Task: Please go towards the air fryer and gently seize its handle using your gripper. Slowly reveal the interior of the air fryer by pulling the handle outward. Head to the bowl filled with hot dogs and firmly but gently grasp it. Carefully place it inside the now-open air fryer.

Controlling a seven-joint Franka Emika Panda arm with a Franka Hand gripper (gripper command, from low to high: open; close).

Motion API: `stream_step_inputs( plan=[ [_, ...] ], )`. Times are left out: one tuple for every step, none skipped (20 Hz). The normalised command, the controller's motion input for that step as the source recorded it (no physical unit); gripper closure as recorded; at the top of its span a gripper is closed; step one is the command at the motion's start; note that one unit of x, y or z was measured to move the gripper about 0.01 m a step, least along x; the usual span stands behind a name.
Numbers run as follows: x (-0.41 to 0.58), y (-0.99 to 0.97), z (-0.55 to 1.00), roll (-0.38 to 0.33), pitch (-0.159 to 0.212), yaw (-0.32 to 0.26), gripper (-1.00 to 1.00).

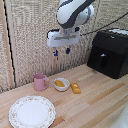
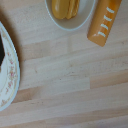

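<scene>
The black air fryer (image 1: 110,52) stands at the exterior view's right, its drawer pushed in, with the black handle (image 1: 102,61) sticking out of the drawer front. The small white bowl of hot dogs (image 1: 61,84) sits on the wooden table; it also shows in the wrist view (image 2: 70,11). My gripper (image 1: 62,51) with blue tips hangs in the air well above the bowl, far from the air fryer, with its fingers apart and nothing between them. One fingertip shows at the left edge of the wrist view.
A loose yellow-orange chunk (image 1: 75,88) lies beside the bowl and also shows in the wrist view (image 2: 104,21). A pink mug (image 1: 40,81) stands on the bowl's other side. A large floral-rimmed plate (image 1: 32,111) lies at the front, its rim in the wrist view (image 2: 9,75). A woven screen stands behind.
</scene>
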Motion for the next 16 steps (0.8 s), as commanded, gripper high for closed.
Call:
stream_step_inputs(
  plan=[
    [0.0, 0.0, 0.0, -0.027, 0.0, -0.375, -1.0],
    [0.017, -0.01, 0.0, -0.014, 0.0, -0.375, -1.0],
    [0.017, -0.01, 0.0, -0.014, 0.0, -0.375, -1.0],
    [0.023, -0.01, 0.0, -0.019, 0.0, -0.375, -1.0],
    [0.026, -0.01, 0.0, -0.021, 0.0, -0.375, -1.0],
    [0.023, -0.01, 0.0, -0.021, 0.0, -0.375, -1.0],
    [0.023, -0.01, 0.0, -0.021, 0.0, -0.375, -1.0],
    [0.026, -0.01, 0.0, -0.023, 0.0, -0.375, -1.0],
    [0.026, -0.01, 0.0, -0.021, 0.0, -0.375, -1.0],
    [0.023, -0.01, 0.0, -0.031, 0.0, -0.375, -1.0],
    [0.031, -0.02, 0.0, -0.052, 0.0, -0.375, -1.0],
    [0.051, -0.02, 0.0, -0.08, 0.0, -0.375, -1.0],
    [0.057, -0.02, 0.0, -0.12, 0.0, -0.375, -1.0],
    [0.057, -0.03, 0.0, -0.152, 0.0, -0.361, -1.0],
    [0.046, -0.04, 0.0, -0.184, 0.0, -0.341, -1.0],
    [0.051, -0.04, 0.0, -0.215, 0.002, -0.321, -1.0]
  ],
)
